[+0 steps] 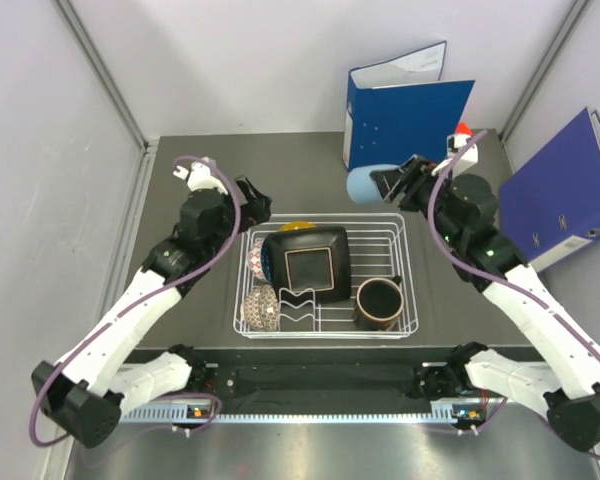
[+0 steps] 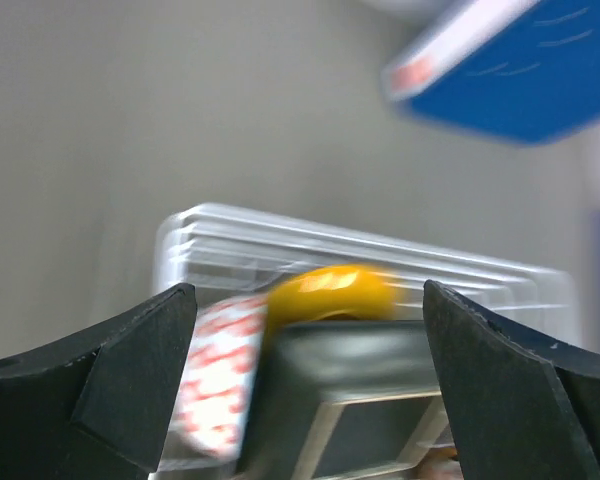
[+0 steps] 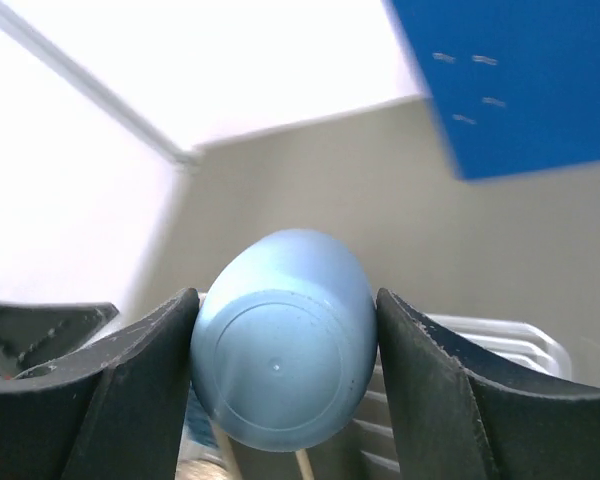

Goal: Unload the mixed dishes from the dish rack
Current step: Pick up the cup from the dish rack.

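R gripper (image 1: pixel 388 184) clamped on light blue cup (image 3: pixel 280 350), sideways betw jaws | L gripper (image 1: pixel 257 203) apart, empty

binders (image 1: pixel 408 120) 2 | rack (image 1: pixel 405 280) 1 | plate (image 1: pixel 310 265) 1 | mug (image 1: pixel 378 303) 1 | cup (image 1: pixel 362 185) 1 | yellow dish (image 1: pixel 295 227) 1

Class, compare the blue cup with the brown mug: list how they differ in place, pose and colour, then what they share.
Place: the blue cup is outside the rack, beyond its far edge; the brown mug sits inside, at the near right corner.
Pose: the cup is tipped sideways in the right hand; the mug stands upright, untouched.
Colour: pale blue against dark brown.
Both are round drinking vessels.
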`<state>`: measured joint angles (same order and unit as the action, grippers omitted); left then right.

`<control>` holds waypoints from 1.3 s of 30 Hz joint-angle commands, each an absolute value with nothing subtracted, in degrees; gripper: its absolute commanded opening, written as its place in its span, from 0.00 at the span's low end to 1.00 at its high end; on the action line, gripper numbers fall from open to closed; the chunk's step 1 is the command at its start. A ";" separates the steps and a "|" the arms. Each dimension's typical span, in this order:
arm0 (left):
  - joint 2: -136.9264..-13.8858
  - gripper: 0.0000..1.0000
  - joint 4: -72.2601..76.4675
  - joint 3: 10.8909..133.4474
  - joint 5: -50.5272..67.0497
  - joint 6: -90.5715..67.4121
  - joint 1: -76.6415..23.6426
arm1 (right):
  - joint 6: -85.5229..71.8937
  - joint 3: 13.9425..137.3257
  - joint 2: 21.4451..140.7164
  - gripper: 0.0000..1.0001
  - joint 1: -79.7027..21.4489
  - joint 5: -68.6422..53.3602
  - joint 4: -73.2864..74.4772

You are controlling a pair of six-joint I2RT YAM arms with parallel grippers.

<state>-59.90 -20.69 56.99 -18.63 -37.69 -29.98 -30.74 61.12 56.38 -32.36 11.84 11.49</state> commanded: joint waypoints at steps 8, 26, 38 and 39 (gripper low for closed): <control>-58.18 0.99 18.49 52.74 27.92 -55.86 -22.07 | -64.93 45.53 67.92 0.00 -21.71 -31.20 -50.60; -65.57 0.85 42.28 46.84 38.58 -67.07 -21.27 | -64.95 48.51 80.85 0.00 -26.98 -29.36 -57.13; -64.87 0.26 41.15 45.79 39.47 -64.96 -22.32 | -65.74 53.35 87.45 0.03 -32.26 -31.29 -58.45; -63.82 0.00 36.26 46.31 38.85 -63.56 -22.32 | -65.31 53.18 87.19 0.15 -32.08 -31.90 -57.32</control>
